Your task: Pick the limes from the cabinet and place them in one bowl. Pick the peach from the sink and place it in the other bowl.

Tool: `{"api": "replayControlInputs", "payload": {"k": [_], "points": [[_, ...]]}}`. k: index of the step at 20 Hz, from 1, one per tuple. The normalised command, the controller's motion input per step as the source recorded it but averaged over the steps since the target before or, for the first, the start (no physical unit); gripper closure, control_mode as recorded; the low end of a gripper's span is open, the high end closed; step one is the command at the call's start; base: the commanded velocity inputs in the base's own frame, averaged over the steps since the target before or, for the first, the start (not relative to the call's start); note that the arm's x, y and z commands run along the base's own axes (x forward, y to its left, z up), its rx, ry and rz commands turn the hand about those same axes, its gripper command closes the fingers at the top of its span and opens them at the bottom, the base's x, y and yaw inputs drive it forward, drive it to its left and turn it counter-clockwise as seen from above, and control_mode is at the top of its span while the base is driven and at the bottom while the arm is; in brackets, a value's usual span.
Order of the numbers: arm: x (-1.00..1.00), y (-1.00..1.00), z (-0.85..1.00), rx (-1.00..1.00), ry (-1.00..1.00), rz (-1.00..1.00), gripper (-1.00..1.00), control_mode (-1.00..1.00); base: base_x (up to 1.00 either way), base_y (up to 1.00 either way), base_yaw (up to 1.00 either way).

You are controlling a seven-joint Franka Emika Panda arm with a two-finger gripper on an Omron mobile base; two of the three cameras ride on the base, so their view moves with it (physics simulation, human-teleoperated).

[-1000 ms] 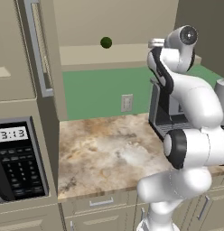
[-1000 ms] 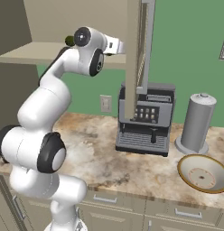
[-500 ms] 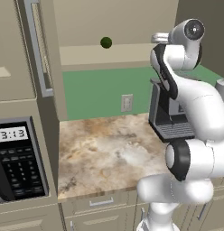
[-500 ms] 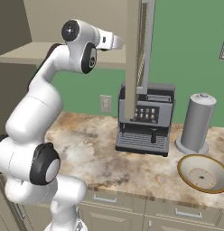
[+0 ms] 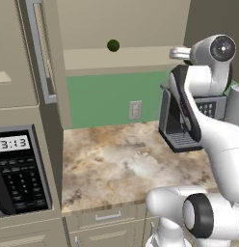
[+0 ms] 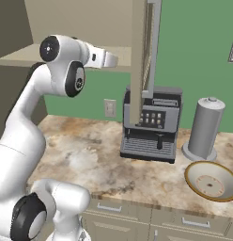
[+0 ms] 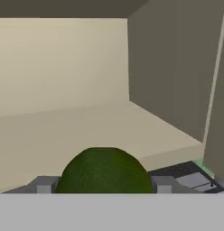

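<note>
Arm is raised; round green lime [image 7: 105, 170] between pincer [image 7: 104, 184] fingers.

even, flat rendered light; soft shadows inside the cabinet [image 7: 177, 67]; slightly blurry, no glare

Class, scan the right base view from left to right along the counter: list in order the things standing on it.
Wall outlet just above the counter, coffee machine, grey canister, shallow tan-rimmed bowl.
</note>
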Motion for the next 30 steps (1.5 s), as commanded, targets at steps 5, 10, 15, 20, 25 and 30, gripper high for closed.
{"api": "replayControlInputs", "payload": {"k": [5,10,15,20,25,30], "points": [[-1.00,0.02,-0.20,0.00,0.00,-0.02,1.00,-1.00,0.00,0.00,0.00],[-1.00,0.00,-0.35,0.00,0.06,0.00,1.00,-1.00,0.00,0.00,0.00],[-0.96,0.00,-0.43,0.00,0.18,0.00,1.00,-1.00,0.00,0.00,0.00],[-0.96,-0.08,-0.65,0.00,0.22,0.00,1.00,-1.00,0.00,0.00,0.00],[-0.42,-0.06,-0.59,-0.02,0.27,0.00,1.00,-1.00,0.00,0.00,0.00],[-0.22,0.00,-0.28,0.00,0.14,0.00,1.00,-1.00,0.00,0.00,0.00]]}}
